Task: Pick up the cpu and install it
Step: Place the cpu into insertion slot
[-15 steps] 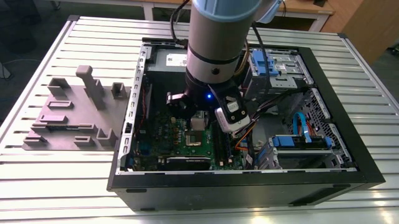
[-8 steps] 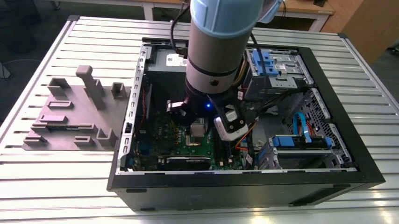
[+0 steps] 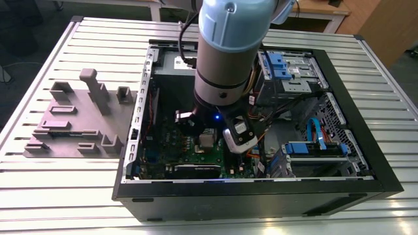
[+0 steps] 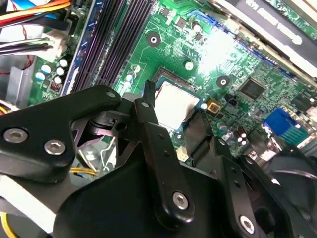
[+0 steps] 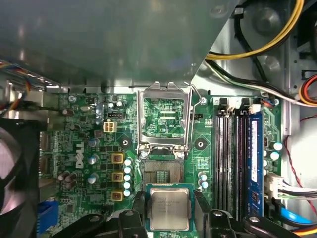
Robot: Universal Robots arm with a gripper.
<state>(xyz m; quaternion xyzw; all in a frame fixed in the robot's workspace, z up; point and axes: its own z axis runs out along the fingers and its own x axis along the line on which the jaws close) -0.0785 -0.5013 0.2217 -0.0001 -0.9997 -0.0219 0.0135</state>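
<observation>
Entry: the gripper (image 5: 169,210) was clenched on the cpu (image 5: 169,208). In the first wrist view I saw its two black fingers (image 5: 201,210) pressed against opposite edges of the chip, spread no wider than the chip itself. The fingers were matte black bars with round bolt heads.

The cpu was a flat square with a brushed silvery-grey lid and a thin pale border. It sat level between the fingertips.

Just beyond the fingertips lay the open socket (image 5: 162,172), a square field of fine grey contacts. The chip's far edge covered the socket's near edge. Farther out from the hand, the metal load plate (image 5: 166,116) stood raised, a shiny steel frame with a window.

All of this sat on the glossy green motherboard (image 5: 89,144), which was dotted with small round capacitors. The long black memory slots (image 5: 229,158) ran to one side of the fingers, and a dark fan (image 5: 15,168) sat to the other.

In the exterior view the pale blue-and-grey arm (image 3: 228,58) reached down into the black computer case (image 3: 261,196), which stood on a ribbed aluminium table (image 3: 65,196).
</observation>
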